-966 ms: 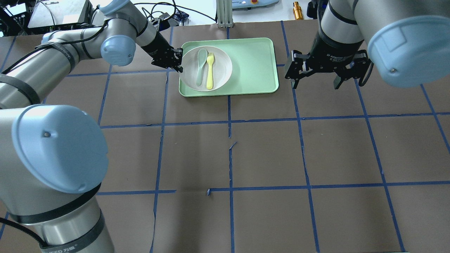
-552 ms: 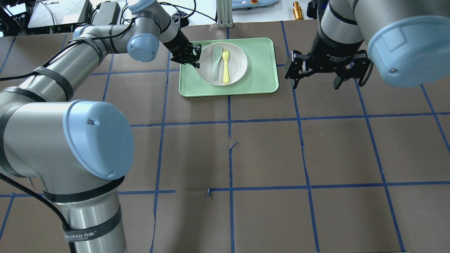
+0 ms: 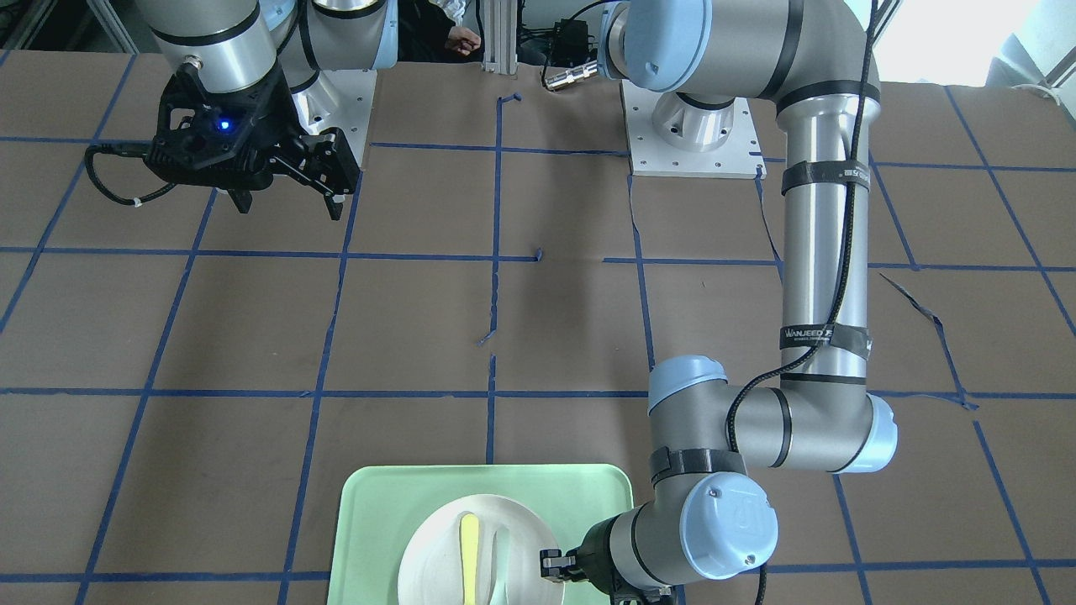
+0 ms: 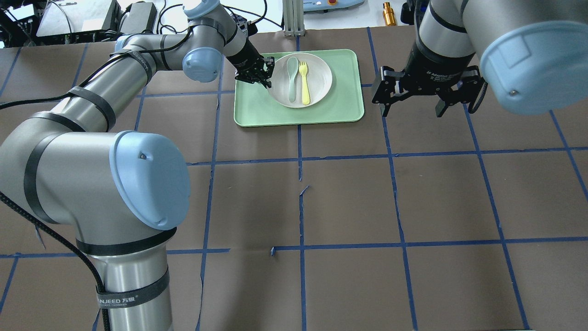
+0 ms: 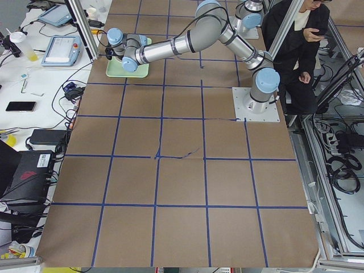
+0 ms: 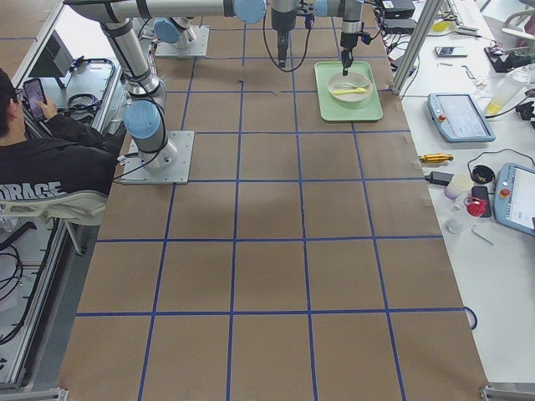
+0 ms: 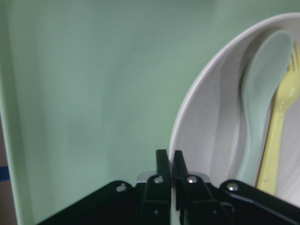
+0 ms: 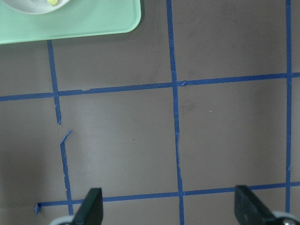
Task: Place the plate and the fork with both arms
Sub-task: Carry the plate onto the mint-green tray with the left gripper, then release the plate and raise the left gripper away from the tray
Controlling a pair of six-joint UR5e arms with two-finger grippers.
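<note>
Left arm [image 3: 811,252], right arm [image 4: 448,27]: silver-grey tubes, light-blue joint caps [image 4: 149,179], one screw each. Left: black straps, black cable [image 3: 843,269], "WANJEED" band. Right tool [image 3: 290,206]: black, blue light.

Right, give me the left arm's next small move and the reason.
Probably open and let go of the plate, which rests on the tray: the left gripper is shut on its rim, the fork and spoon lie loose in it, and the right gripper hangs open beside the tray.
</note>
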